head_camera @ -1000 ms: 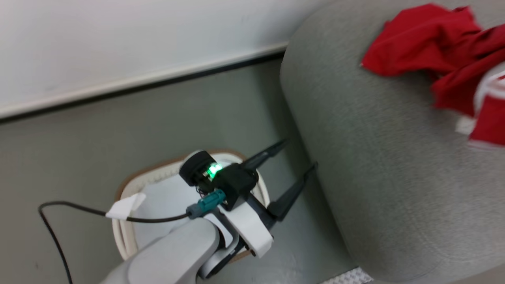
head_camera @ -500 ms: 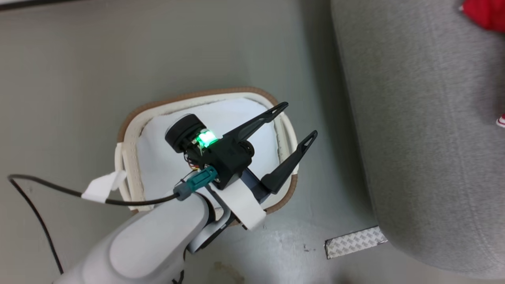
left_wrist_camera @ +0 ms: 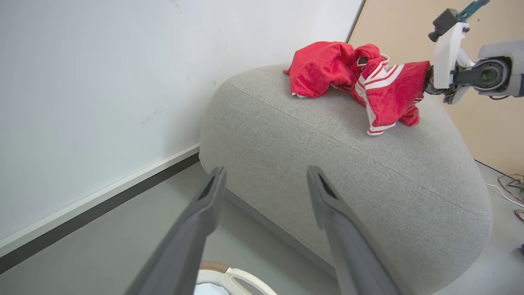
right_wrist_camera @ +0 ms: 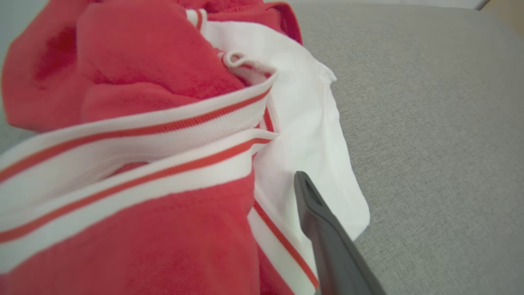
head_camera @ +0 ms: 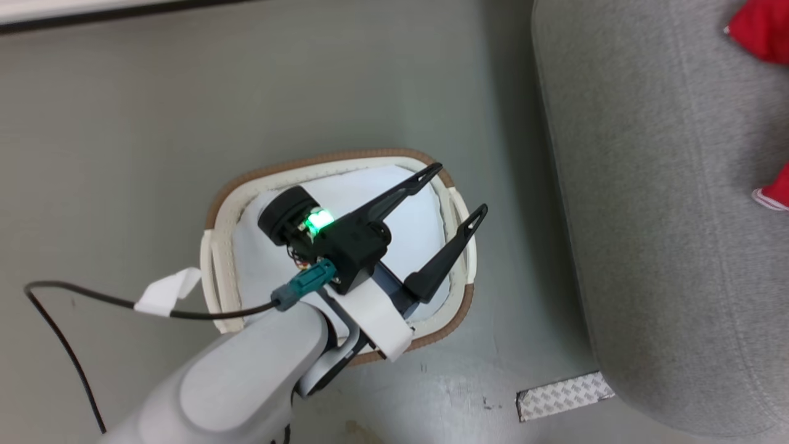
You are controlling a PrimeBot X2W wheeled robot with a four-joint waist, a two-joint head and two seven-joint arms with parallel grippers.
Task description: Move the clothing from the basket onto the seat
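Note:
The cream basket point(head_camera: 320, 161) with a brown rim stands on the floor left of the grey seat point(head_camera: 647, 216), its pale bottom showing. My left gripper point(head_camera: 461, 188) hovers open over the basket's right side, holding nothing; in its wrist view the gripper point(left_wrist_camera: 266, 170) points at the seat point(left_wrist_camera: 348, 172). Red clothing point(left_wrist_camera: 368, 78) with white trim lies heaped on the seat top, and my right arm's wrist point(left_wrist_camera: 450, 53) is right against it. In the right wrist view the jersey point(right_wrist_camera: 143, 82) covers one finger; the other finger point(right_wrist_camera: 327, 237) is over its white part.
A white wall with a dark skirting runs behind the basket. A patch of patterned tape point(head_camera: 564, 394) lies on the floor by the seat's base. A black cable point(head_camera: 74, 302) trails from my left arm. Loose wires point(left_wrist_camera: 511, 184) lie on the floor beyond the seat.
The head camera has tilted down, so the basket now sits mid-picture and the clothing has slid to the top right corner. My left gripper stays open over the basket.

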